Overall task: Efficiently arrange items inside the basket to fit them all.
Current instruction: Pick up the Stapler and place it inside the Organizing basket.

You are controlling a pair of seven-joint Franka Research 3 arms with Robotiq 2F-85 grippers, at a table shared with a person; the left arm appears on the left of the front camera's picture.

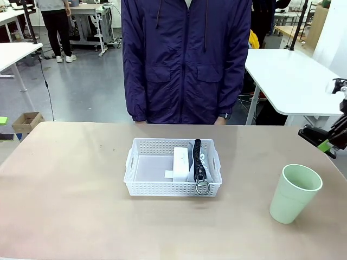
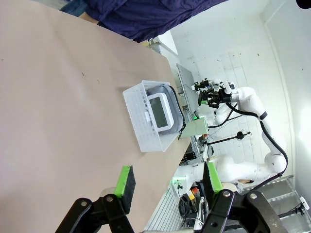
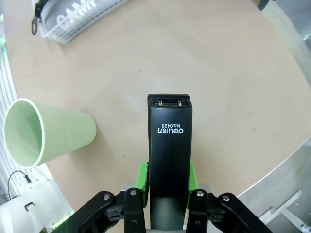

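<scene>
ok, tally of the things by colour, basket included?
White: 2, basket and box
Grey: 1, pouch
Black: 1, stapler
Green: 1, cup
Total: 5

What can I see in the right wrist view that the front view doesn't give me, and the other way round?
Right wrist view: the right tool shut on the black stapler, with the stapler's white print readable up close. Front view: a person in a dark jacket standing at the far side of the table, and the small white box lying in the basket beside the pouch. Shared: the pale green cup upright on the table, the basket, and the pouch inside it.
</scene>
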